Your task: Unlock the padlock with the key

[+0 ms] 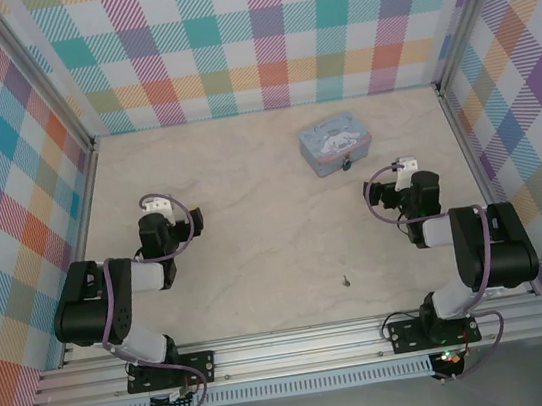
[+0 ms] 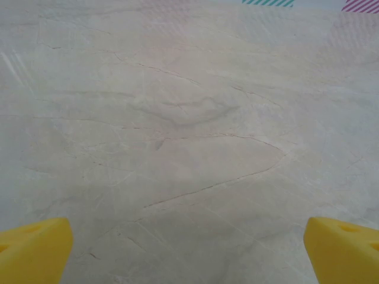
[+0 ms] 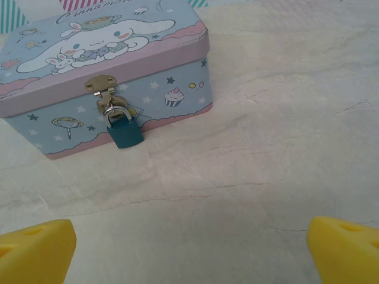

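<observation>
**Padlock locked on the tin, key lying well away, both hands empty**

The teal padlock hangs by its metal shackle from the hasp on the front face of the cartoon tin. Its body rests against that face, low down by the worktop. The key lies flat on the worktop, well apart from the tin. It sits out in front of the padlock side, toward the arm bases and roughly between them.

The tin's lid is shut and the padlock holds the hasp closed, so I cannot tell what is inside.

The right hand is near the tin and faces its padlock side, with its yellow fingers wide apart and nothing between them. The left hand is well away to the tin's left over bare worktop, its fingers equally spread and empty.

The risks, as I judge them:
- **Key pickup:** the key is thin and lies flat, so closing fingers may push it along the smooth worktop or pinch it crooked, which would spoil its alignment.
- **Loose padlock:** it dangles freely, so a key pressed against it may swing it aside unless the other hand steadies it.
- **Light tin:** it looks light and may slide or turn under a push.
- **Keyhole:** I cannot see it; if it faces the worktop, the padlock must be lifted first.
</observation>
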Action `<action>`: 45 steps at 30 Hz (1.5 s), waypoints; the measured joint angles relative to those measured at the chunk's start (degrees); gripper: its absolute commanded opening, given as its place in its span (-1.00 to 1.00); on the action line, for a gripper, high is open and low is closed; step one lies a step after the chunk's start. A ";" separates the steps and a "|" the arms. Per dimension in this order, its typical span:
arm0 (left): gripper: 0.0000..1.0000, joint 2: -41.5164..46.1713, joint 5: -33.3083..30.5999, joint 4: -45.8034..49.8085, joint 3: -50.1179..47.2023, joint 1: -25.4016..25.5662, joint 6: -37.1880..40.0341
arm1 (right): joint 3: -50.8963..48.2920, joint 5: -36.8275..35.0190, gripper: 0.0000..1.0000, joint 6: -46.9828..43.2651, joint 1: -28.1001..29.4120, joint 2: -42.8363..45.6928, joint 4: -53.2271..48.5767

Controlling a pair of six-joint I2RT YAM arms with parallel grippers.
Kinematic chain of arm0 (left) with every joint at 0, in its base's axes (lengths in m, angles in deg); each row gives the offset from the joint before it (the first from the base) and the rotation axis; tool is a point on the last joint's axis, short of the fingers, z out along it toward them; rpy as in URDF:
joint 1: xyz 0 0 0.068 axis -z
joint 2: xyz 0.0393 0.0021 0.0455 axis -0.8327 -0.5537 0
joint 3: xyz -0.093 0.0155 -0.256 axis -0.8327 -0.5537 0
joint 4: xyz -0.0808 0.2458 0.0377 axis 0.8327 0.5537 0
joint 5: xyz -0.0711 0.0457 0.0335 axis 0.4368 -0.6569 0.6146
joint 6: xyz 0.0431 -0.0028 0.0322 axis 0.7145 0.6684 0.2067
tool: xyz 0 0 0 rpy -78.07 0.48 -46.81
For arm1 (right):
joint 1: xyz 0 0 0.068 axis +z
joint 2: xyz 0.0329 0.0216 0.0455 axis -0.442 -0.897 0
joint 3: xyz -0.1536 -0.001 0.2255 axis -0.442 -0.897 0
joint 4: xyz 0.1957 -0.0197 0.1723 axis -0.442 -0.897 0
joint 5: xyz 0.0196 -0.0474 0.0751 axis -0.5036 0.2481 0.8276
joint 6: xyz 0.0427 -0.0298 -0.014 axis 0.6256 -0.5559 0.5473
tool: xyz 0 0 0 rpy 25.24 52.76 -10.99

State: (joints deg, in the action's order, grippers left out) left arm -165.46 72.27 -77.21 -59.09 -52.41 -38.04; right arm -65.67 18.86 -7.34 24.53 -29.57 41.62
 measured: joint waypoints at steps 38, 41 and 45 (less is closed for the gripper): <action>1.00 12.46 -2.80 21.20 8.09 0.00 -5.22 | 5.25 -1.77 0.99 3.02 0.00 17.66 -20.85; 1.00 16.15 -0.96 27.91 12.83 0.00 -10.80 | 8.07 -0.57 0.99 5.35 0.00 20.90 -28.65; 1.00 17.07 4.79 32.96 15.76 0.09 -19.80 | 10.08 3.48 0.99 8.66 -0.02 21.51 -36.52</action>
State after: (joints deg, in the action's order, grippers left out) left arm -148.39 77.05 -44.25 -43.33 -52.32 -57.84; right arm -55.59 22.33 1.31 24.51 -8.06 5.10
